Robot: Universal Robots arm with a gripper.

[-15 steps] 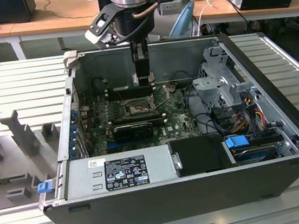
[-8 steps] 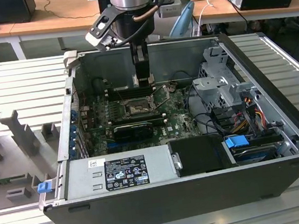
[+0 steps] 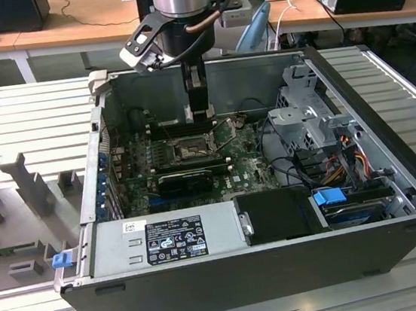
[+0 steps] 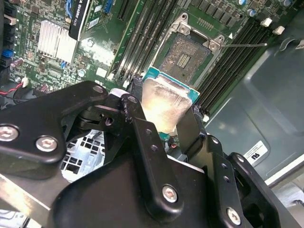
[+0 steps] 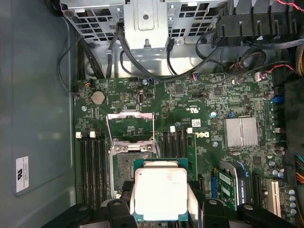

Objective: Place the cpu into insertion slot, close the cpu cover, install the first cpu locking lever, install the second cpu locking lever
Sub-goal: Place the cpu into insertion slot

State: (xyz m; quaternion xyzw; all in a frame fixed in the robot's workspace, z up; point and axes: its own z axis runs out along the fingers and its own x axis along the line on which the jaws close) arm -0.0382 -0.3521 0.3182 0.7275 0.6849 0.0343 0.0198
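My gripper [image 4: 166, 121] is shut on the cpu [image 4: 164, 104], a pale silver square on a green-edged board, with a black finger on each of two opposite sides. In the first wrist view the cpu [image 5: 160, 192] hangs above the motherboard, partly overlapping the insertion slot [image 5: 122, 164], whose dark pin field lies bare. The cpu cover [image 5: 130, 115] stands swung open at the slot's far side. In the second wrist view the insertion slot [image 4: 184, 58] lies just past the chip. In the exterior view the gripper [image 3: 201, 115] hangs inside the case over the insertion slot [image 3: 190, 151].
Black memory slots [image 5: 92, 166] flank the socket. A thin metal lever [image 4: 247, 45] sticks out beside it. A silver heatsink [image 5: 241, 131], loose cables [image 5: 142, 66] and a drive cage [image 3: 307, 124] crowd the case. A power supply [image 3: 165, 240] sits at the front.
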